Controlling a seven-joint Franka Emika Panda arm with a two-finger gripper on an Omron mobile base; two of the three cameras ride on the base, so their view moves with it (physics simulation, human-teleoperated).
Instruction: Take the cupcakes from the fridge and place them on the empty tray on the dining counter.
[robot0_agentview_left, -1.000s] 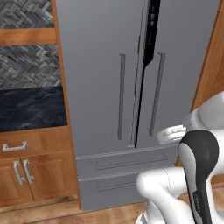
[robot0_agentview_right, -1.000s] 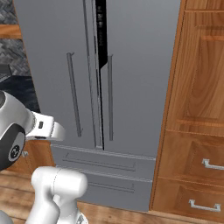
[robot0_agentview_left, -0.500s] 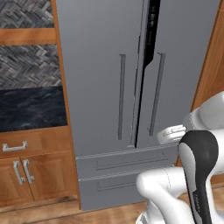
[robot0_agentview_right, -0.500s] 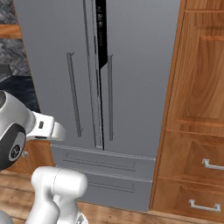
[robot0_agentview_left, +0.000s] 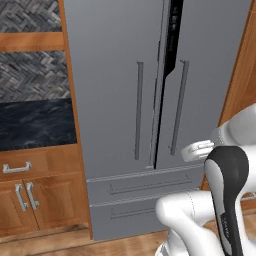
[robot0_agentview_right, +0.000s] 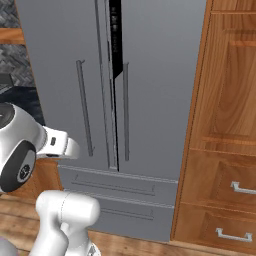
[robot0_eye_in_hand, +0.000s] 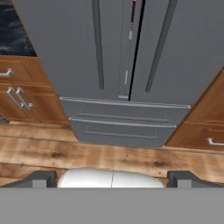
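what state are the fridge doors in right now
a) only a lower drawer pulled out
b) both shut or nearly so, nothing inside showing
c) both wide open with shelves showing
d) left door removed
b: the fridge shows both doors flat and meeting at the centre seam, handles side by side, drawers flush, no shelves visible.

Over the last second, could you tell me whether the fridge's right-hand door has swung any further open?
No. The right-hand door stands just as slightly ajar as before, the dark gap beside its handle unchanged against the left door in both base views.
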